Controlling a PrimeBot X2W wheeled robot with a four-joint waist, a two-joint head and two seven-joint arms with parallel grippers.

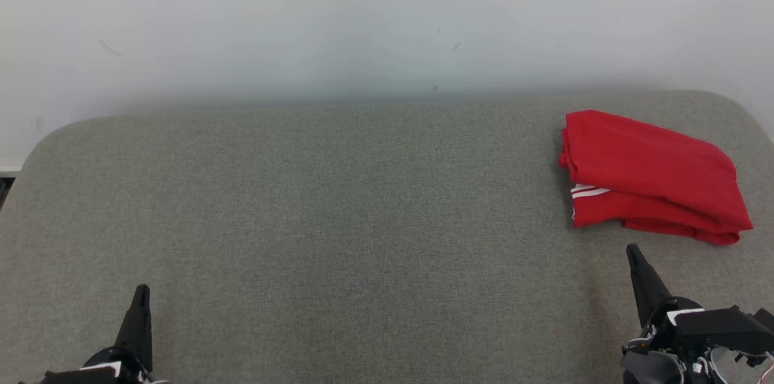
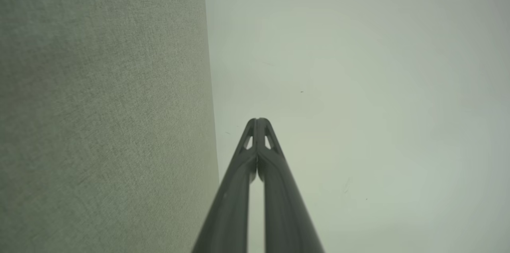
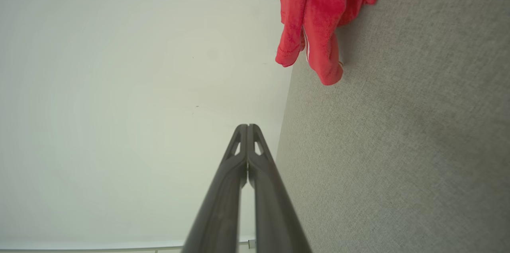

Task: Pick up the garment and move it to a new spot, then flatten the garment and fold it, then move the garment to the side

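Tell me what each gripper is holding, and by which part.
Nothing is held. The left gripper and right gripper are both shut with nothing between the fingers; the folded red garment lies on the grey table, apart from both.

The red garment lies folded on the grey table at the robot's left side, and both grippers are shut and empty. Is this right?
Wrong side: the head view shows the red garment folded on the grey table at the robot's right. The left gripper and right gripper are shut and empty.
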